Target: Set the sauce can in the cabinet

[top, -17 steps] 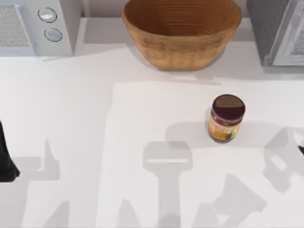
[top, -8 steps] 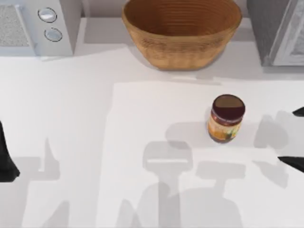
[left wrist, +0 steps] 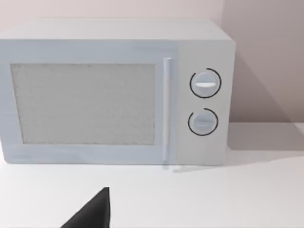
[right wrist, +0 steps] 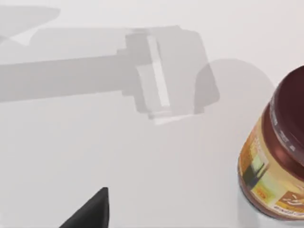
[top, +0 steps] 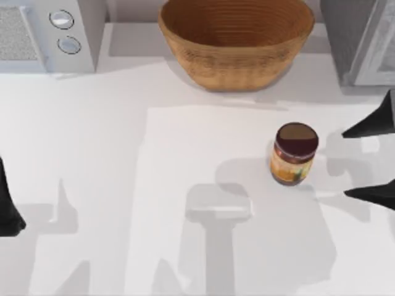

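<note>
The right gripper [top: 369, 161] is moving left toward the sauce can [top: 294, 153], fingers spread wide apart.

The can stands upright right of center in the top view, below the basket [top: 236, 43]. The cabinet [top: 361, 40] sits upper right. The left gripper [top: 7, 203] is parked at the left edge; I cannot tell its fingers.

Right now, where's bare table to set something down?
Widest bare patch: table between the microwave, the basket and the can. Tight on the right: right gripper, fingers apart, beside the can, below the cabinet. Left gripper sits at the left edge.
</note>
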`<state>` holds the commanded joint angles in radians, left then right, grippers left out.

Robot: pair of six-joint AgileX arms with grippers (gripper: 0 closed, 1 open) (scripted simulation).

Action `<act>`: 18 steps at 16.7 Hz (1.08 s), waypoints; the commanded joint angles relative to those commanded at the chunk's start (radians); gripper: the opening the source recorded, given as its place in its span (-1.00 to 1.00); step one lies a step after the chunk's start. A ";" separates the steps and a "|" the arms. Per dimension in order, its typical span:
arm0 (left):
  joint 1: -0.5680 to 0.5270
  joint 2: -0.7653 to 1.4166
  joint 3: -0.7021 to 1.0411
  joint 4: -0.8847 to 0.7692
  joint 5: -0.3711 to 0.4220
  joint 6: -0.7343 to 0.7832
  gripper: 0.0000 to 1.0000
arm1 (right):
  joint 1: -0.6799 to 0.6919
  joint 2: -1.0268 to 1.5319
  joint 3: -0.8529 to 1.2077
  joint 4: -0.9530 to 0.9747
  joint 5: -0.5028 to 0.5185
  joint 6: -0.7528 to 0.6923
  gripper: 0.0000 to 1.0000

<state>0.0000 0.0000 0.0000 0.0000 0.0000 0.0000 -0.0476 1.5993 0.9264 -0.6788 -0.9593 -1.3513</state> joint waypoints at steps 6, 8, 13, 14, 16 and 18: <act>0.000 0.000 0.000 0.000 0.000 0.000 1.00 | -0.009 0.323 0.173 -0.143 -0.171 -0.261 1.00; 0.000 0.000 0.000 0.000 0.000 0.000 1.00 | -0.011 0.427 0.236 -0.185 -0.230 -0.351 1.00; 0.000 0.000 0.000 0.000 0.000 0.000 1.00 | -0.018 0.699 0.397 -0.299 -0.391 -0.585 1.00; 0.000 0.000 0.000 0.000 0.000 0.000 1.00 | -0.019 0.750 0.427 -0.320 -0.422 -0.628 1.00; 0.000 0.000 0.000 0.000 0.000 0.000 1.00 | -0.022 0.823 0.472 -0.351 -0.470 -0.694 1.00; 0.000 0.000 0.000 0.000 0.000 0.000 1.00 | -0.024 0.853 0.494 -0.362 -0.493 -0.724 1.00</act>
<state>0.0000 0.0000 0.0000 0.0000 0.0000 0.0000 -0.0718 2.4522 1.4203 -1.0408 -1.4524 -2.0755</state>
